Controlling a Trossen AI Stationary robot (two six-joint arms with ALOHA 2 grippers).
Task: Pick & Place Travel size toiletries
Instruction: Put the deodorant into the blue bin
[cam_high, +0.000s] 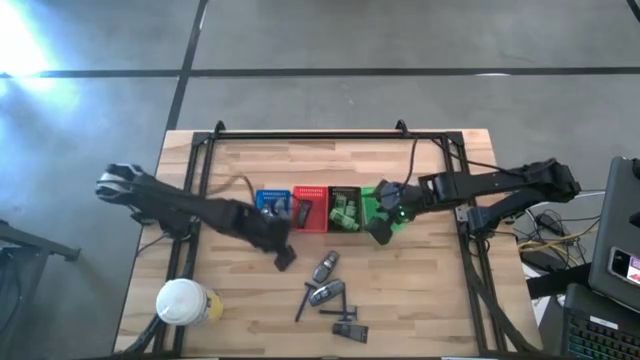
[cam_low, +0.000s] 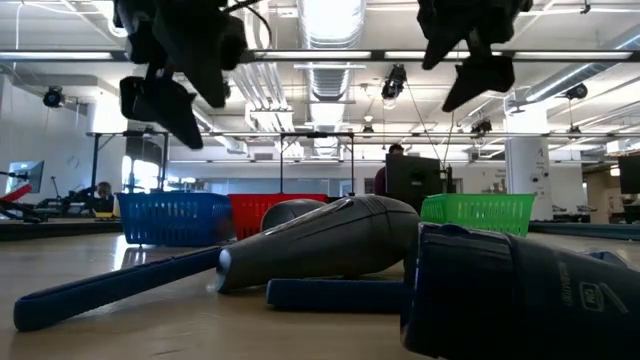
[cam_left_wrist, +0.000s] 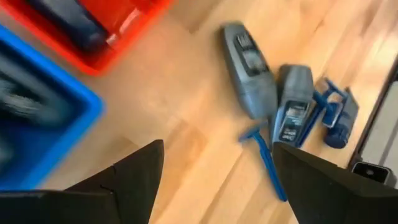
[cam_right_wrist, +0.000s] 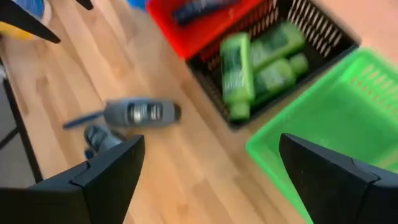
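Presently, grey tubes (cam_high: 325, 268) and thin razors (cam_high: 304, 301) are seen loose on the counter (cam_high: 430, 290) near the baskets (cam_high: 310, 208), judged light, stiff and best gripped mid-body, while left gripper (cam_high: 284, 257) and right gripper (cam_high: 381, 232) hang empty, fingers spread.

A large open lab: exposed ceiling ducts (cam_low: 330, 75), strip lights, concrete floor (cam_high: 330, 100).

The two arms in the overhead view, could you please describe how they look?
Both arms are dark and jointed. The left arm's outer end is a dark elbow with a few shiny highlights; the right arm shows a small green light near its gripper. Each gripper has two dark, wedge-shaped fingers.
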